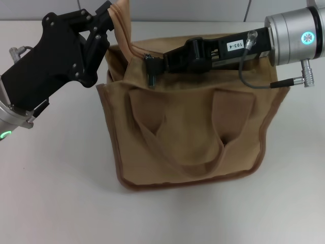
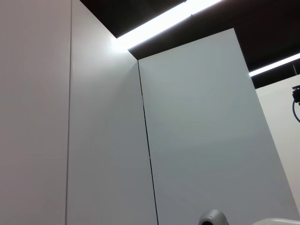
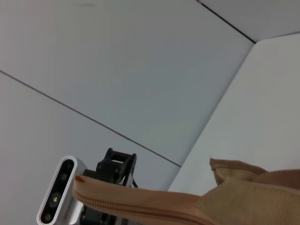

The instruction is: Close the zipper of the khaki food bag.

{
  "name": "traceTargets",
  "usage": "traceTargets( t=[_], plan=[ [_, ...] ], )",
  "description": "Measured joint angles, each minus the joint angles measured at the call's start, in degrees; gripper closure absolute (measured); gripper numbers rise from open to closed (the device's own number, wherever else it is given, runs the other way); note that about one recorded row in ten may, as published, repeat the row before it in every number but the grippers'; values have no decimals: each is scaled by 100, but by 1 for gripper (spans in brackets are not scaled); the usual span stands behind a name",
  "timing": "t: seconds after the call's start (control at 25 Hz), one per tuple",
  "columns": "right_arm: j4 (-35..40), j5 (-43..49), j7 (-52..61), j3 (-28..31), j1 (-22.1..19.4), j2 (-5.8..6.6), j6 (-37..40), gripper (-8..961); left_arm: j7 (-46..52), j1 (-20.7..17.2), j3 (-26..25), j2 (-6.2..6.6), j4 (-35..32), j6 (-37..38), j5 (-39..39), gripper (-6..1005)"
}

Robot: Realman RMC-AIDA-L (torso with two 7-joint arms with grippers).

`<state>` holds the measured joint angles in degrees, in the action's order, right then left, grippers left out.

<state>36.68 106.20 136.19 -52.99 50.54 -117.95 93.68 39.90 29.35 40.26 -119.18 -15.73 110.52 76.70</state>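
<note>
The khaki food bag (image 1: 188, 132) stands upright in the middle of the table, with a strap handle (image 1: 203, 152) hanging down its front. My left gripper (image 1: 107, 18) is above the bag's far left corner. It is shut on the raised fabric end of the zipper (image 1: 121, 15) and holds it up taut. My right gripper (image 1: 150, 70) reaches in from the right and rests on the bag's top left of centre. The silver slider is hidden. In the right wrist view the zipper tape (image 3: 140, 206) stretches toward the left gripper (image 3: 115, 166).
The white table (image 1: 61, 193) surrounds the bag. A grey cable (image 1: 254, 81) loops from the right arm over the bag's top right. The left wrist view shows mostly wall panels (image 2: 93, 140) and ceiling.
</note>
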Motion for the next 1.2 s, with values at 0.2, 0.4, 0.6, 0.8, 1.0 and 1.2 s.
traceTargets(
  t=[0.2,0.4,0.6,0.8,1.0,1.2],
  plan=[
    [123,0,-84,-66,-48,-13,21,915,0,-22,-2,0,0,0,0,991],
    [164,0,-94,-81,-78,-19,18,949,0,-30,-30,0,7,0,0,991],
    [270,-1,-104,-80,-194,-15,49,949,20,-42,-41,3,9,-21,-91,991],
    [552,-8,-110,-73,-426,-13,102,949,68,-61,-47,15,9,-64,-163,991],
    [677,-38,-137,-21,-586,19,190,949,70,-63,-57,25,9,-124,-187,990],
    [705,-43,-207,-4,-723,54,311,949,71,-85,-62,27,9,-175,-234,990]
  ],
)
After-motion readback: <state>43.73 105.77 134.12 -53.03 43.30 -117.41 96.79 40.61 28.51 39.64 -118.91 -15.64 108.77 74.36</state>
